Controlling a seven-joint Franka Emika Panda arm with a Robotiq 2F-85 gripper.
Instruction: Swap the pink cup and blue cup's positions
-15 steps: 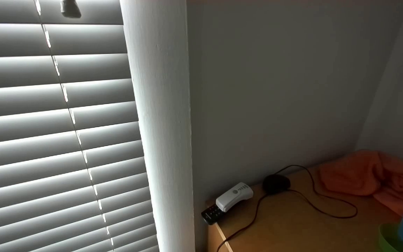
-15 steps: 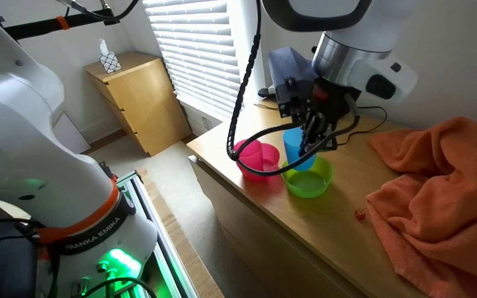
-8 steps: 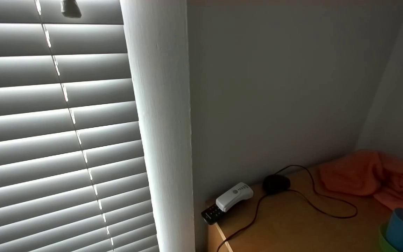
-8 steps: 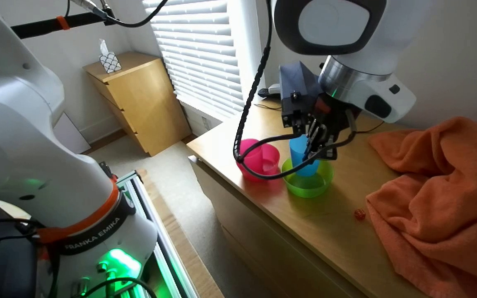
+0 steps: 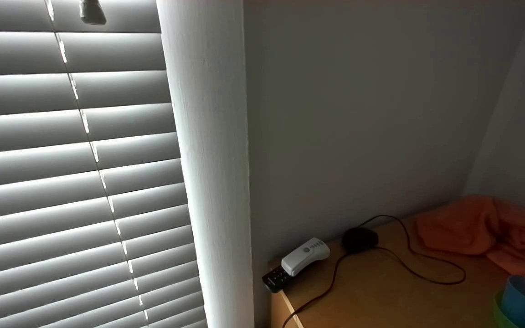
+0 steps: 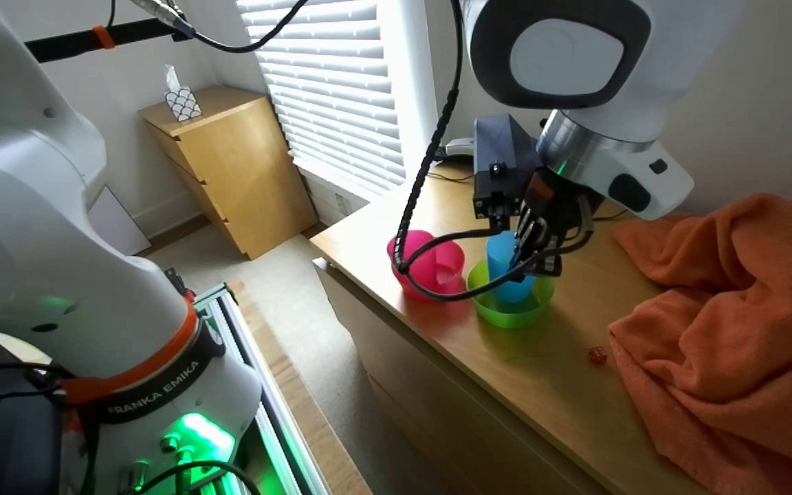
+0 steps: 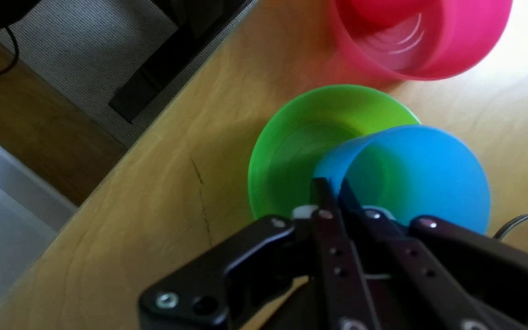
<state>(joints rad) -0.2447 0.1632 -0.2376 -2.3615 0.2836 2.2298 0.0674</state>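
Blue cup (image 7: 438, 178), rim pinched between the fingers (image 7: 330, 229), is lower in the green bowl (image 7: 275, 151) than before, near the dresser's (image 6: 540, 371) robot-side edge.

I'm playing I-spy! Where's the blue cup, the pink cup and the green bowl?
Blue cup (image 7: 429, 178): wrist view, on its inside wall.
Pink cup (image 6: 424, 267): in an exterior view, on its side.
Green bowl (image 7: 264, 151): wrist view, on its inner wall.

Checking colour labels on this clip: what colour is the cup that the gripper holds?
Plain bright blue; the cup shows best in the wrist view.
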